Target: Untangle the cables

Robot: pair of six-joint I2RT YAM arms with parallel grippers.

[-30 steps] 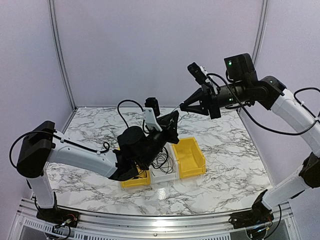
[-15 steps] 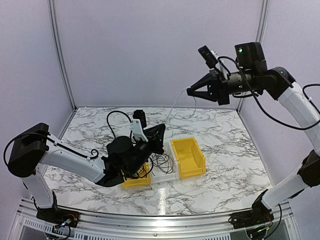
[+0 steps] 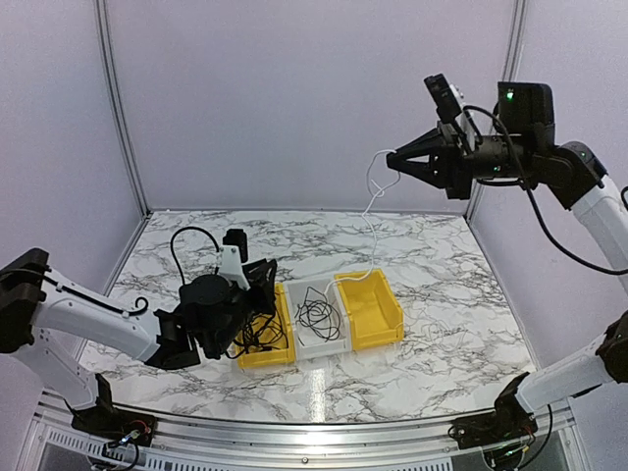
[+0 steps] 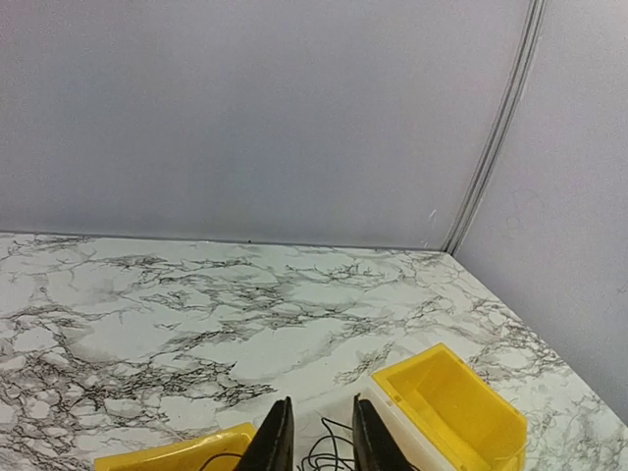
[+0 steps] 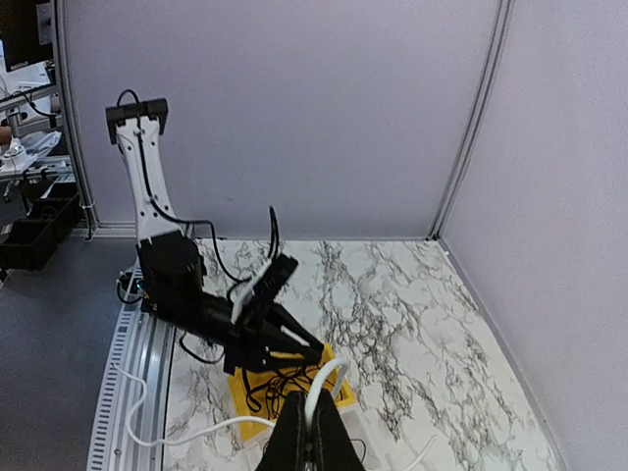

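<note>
A pale white cable (image 3: 371,211) hangs from my right gripper (image 3: 391,162), which is shut on it high above the table's back right. In the right wrist view the cable (image 5: 334,363) loops out of the shut gripper (image 5: 309,400) and trails away to the left. A coil of black cables (image 3: 317,319) lies in the white middle bin (image 3: 324,348), and more black cable (image 3: 253,339) lies in the left yellow bin (image 3: 265,358). Low over the left yellow bin, my left gripper (image 3: 267,283) has its jaws apart with nothing between them (image 4: 322,402). Black cable (image 4: 328,442) shows just below them.
Three small bins stand side by side near the table's front middle; the right yellow bin (image 3: 392,314) (image 4: 461,412) has the white cable's lower end hanging near it. Grey walls close in the marble table (image 3: 461,294) at the back and sides.
My right gripper rose and moved right, drawing the white cable up. My left arm dropped down and left, its jaws opened, and the black cables now lie in the bins.
</note>
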